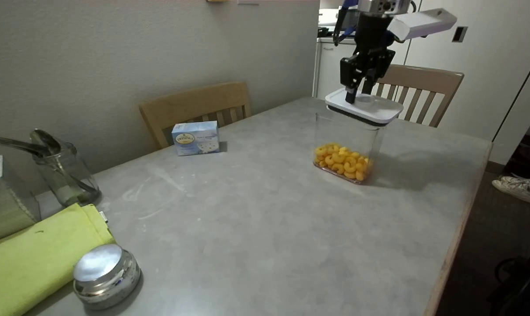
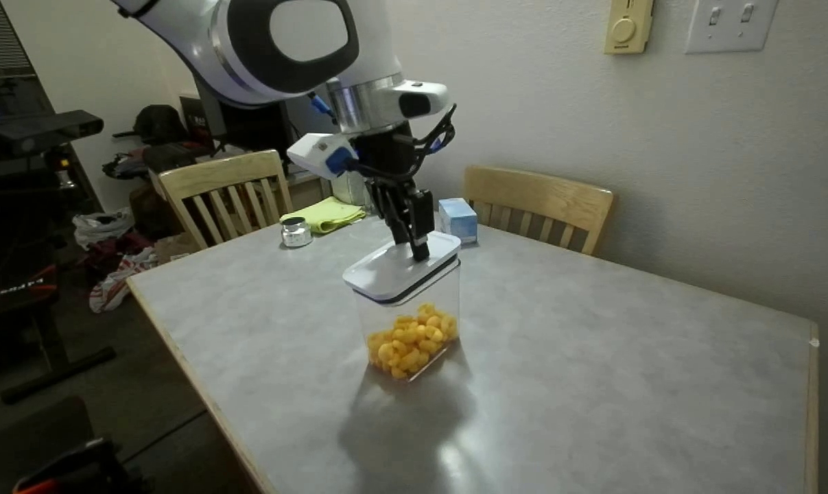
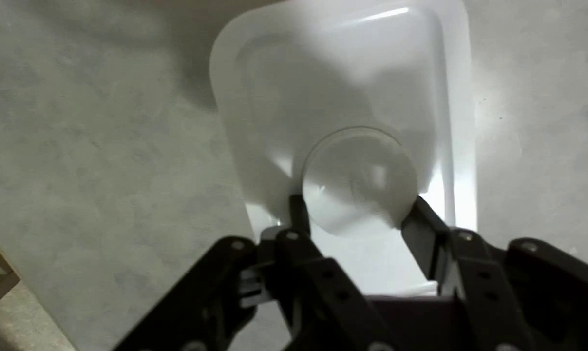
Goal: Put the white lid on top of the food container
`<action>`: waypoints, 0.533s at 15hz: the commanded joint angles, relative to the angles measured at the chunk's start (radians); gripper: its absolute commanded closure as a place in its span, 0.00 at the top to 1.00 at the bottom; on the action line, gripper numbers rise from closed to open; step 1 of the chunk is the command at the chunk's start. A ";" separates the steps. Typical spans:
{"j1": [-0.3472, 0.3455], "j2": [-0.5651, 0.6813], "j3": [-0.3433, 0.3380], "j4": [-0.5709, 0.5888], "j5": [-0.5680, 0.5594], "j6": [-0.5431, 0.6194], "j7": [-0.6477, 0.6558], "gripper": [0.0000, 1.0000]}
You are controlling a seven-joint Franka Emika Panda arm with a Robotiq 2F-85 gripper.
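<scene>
The white lid [image 1: 384, 109] has a round raised knob in its middle and a dark seal below its rim. It also shows in an exterior view [image 2: 379, 272] and in the wrist view [image 3: 269, 92]. My gripper [image 1: 359, 95] points down, with its fingers on both sides of the knob, touching it; the fingers also show in the wrist view [image 3: 357, 202]. The clear food container [image 1: 346, 131] stands upright on the table with yellow pasta-like pieces in its lower part. The lid is at its top, looking slightly offset and tilted. Whether it is seated is unclear. The lid hides the container in the wrist view.
The grey table [image 1: 247, 228] also holds a blue-and-white tea box [image 1: 196, 138], a glass jar with cutlery [image 1: 69, 175], a yellow-green cloth [image 1: 45, 254] and a round metal jar [image 1: 106, 276]. Wooden chairs [image 2: 537, 202] stand at its edges. A wall [image 2: 695, 171] runs along one side.
</scene>
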 commanded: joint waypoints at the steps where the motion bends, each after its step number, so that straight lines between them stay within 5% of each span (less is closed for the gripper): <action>1: -0.023 0.037 0.014 0.001 0.051 0.070 -0.058 0.26; 8: -0.027 0.061 0.020 0.014 0.090 0.118 -0.098 0.26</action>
